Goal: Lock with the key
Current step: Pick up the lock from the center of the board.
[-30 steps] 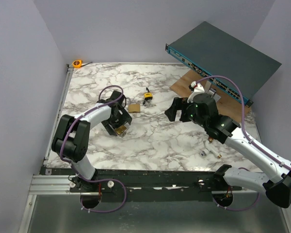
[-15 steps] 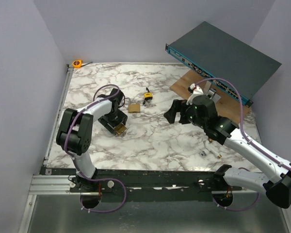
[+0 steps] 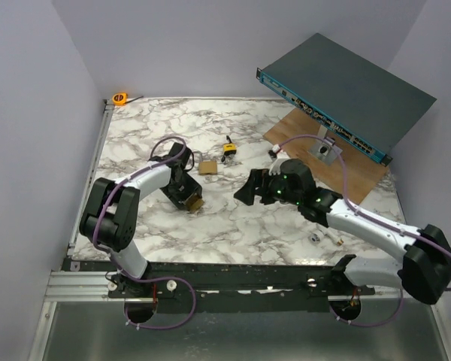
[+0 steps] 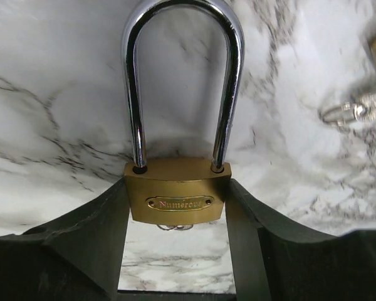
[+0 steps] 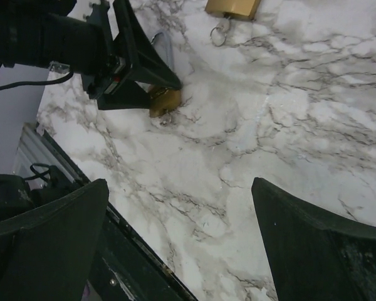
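Two arms reach over a marble bench (image 3: 240, 229). Your left pincer (image 3: 191, 198) is clenched on the brass body of a padlock (image 4: 178, 202), left of the bench's middle. From above it shows only as a brass glint. The left wrist view shows its long shackle (image 4: 183, 37), both legs meeting the body. Your right pincer (image 3: 248, 189) hovers released near the middle. A second lock (image 3: 208, 167) and a yellow-tagged key (image 3: 229, 150) lie nearer the far edge.

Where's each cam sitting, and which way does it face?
Top external: above and behind the robot, looking down on the table; both arms show.
Left wrist: looks along the left pincer at the padlock it clamps; both fingers show.
Right wrist: looks down past the open right pincer at the table; its fingers show.
Shared: the clamped padlock appears in all three.
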You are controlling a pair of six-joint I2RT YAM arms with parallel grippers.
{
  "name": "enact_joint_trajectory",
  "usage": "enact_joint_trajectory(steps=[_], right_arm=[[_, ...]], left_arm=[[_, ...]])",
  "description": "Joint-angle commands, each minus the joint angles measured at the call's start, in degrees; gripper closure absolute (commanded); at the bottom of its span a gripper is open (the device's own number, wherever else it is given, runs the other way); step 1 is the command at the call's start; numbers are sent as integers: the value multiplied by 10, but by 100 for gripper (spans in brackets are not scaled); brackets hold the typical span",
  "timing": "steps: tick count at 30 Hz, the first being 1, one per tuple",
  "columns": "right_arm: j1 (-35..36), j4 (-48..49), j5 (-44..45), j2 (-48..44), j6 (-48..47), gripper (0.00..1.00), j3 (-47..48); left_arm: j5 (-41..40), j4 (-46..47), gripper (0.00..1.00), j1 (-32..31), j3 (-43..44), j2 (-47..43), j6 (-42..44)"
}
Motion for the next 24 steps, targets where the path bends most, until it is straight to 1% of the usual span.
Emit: enact_joint_trajectory(steps=[1,4,9,14,20,23,24], right_arm=[[43,114,-22,74,13,1,-4],[63,176,-14,126,29,7,-20],[78,277,21,203,51,21,-53],[84,353,46,246,70,29,-80],[103,397,61,302,89,37,-71],[105,415,62,325,101,43,-68],[106,419,63,330,102,44,-66]], left_arm=[[119,77,80,-35,-44,-18,8],[136,86,80,-46,-54,-33,11],[168,110,80,-59,-75,-55,-3],[185,131,80,-75,-83,-70,-25],[199,142,80,-87,-78,-78,-38],[206,142,80,-91,-76,-80,-39],[210,146,80,-92,-79,-80,-41]])
